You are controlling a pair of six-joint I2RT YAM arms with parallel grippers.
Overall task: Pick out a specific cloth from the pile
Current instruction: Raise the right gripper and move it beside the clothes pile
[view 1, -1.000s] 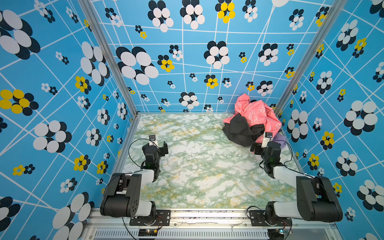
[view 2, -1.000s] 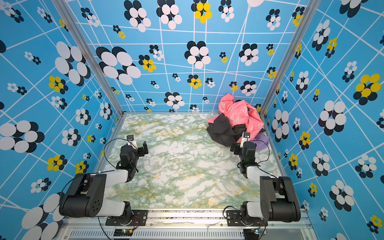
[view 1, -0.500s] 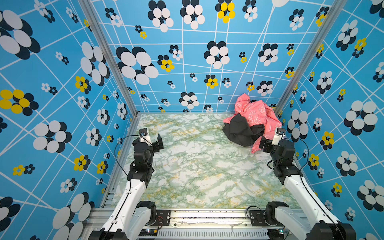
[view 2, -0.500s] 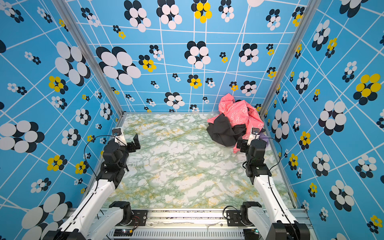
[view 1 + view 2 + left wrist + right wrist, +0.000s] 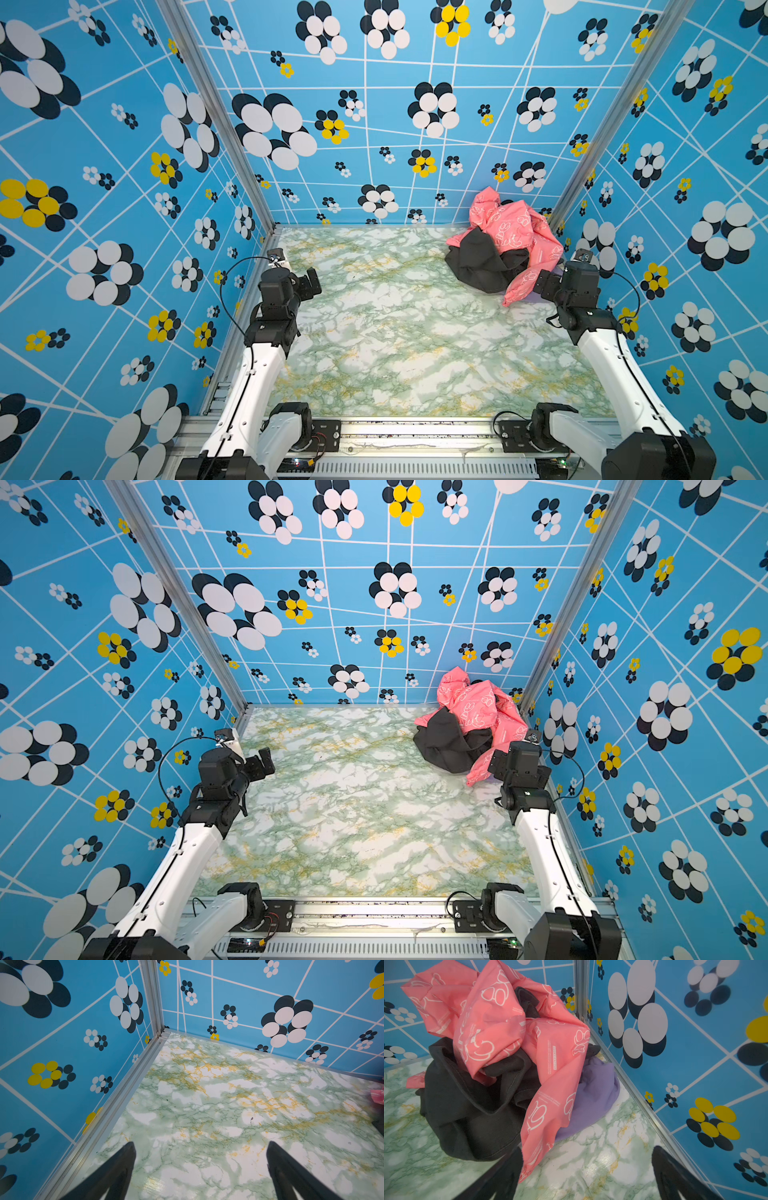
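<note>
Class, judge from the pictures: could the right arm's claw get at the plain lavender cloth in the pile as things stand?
Probably yes. The right claw is open and faces the plain lavender soft cloth, whose near edge lies bare; the pink cloth with white prints drapes over only one side.

Left arm [image 5: 249, 374]: white links stretched forward, black wrist turned inward | left tool [image 5: 200, 1145]: fingers spread wide, holding nothing | right arm [image 5: 611, 365]: stretched forward likewise (a near mirror) | right tool [image 5: 587, 1150]: fingers spread wide, holding nothing
</note>
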